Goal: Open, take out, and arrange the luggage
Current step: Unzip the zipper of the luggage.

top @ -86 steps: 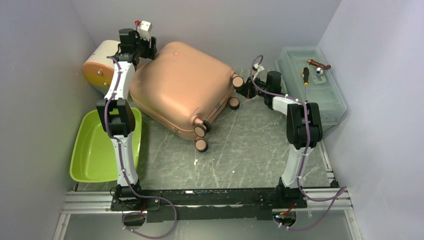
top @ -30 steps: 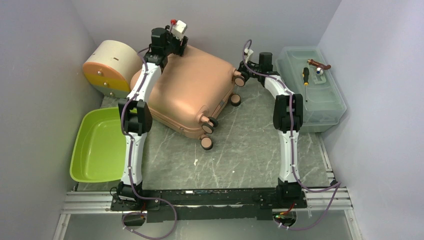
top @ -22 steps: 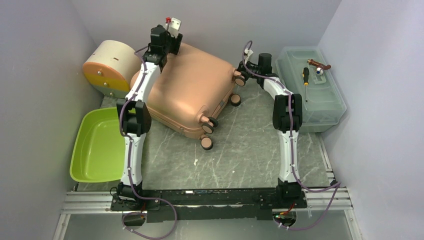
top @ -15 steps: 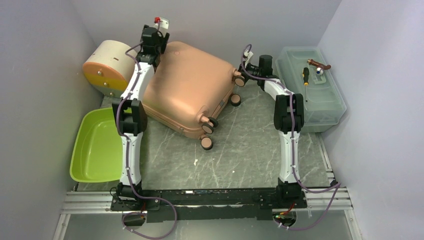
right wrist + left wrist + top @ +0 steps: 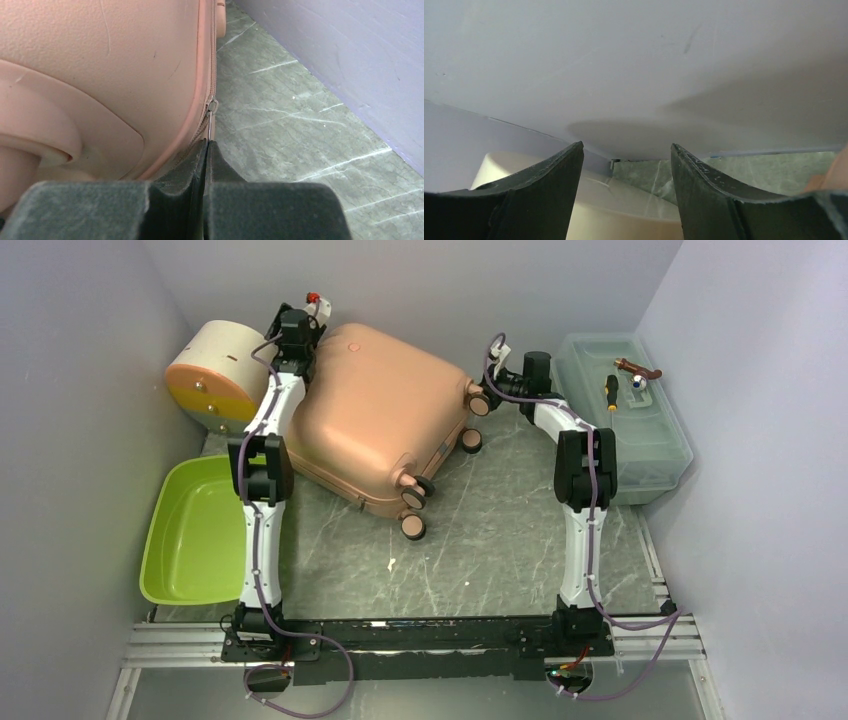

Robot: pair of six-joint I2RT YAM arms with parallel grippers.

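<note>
At the far right corner of the luggage (image 5: pixel 380 420), just by its far wheel (image 5: pixel 478 403), my right fingers (image 5: pixel 206 150) were pinched tight on the thin metal zipper pull (image 5: pixel 212 117) — the tab ran straight down into them, a real grip. The case lay flat, lid down, on the worktop (image 5: pixel 480 550), up near the back wall (image 5: pixel 420 280), its long axis slanting from the wheels on my right to the rounded end at far left. Here was the thing that mattered: the zip seam (image 5: pixel 214 55) ran straight ahead of my right fingers, along the shell's far edge beside the wall, towards my left arm. So I judged the pull had to travel that line, leftwards. My left fingers (image 5: pixel 298 318) stood wide apart, nothing in them, up at the far-left corner between the luggage and the cream box (image 5: pixel 215 375), facing the wall with only a sliver of pink at their right. Right arm on the zip, then; left arm merely near, placed, I reckoned, to steady the shell or meet the pull as it came round
</note>
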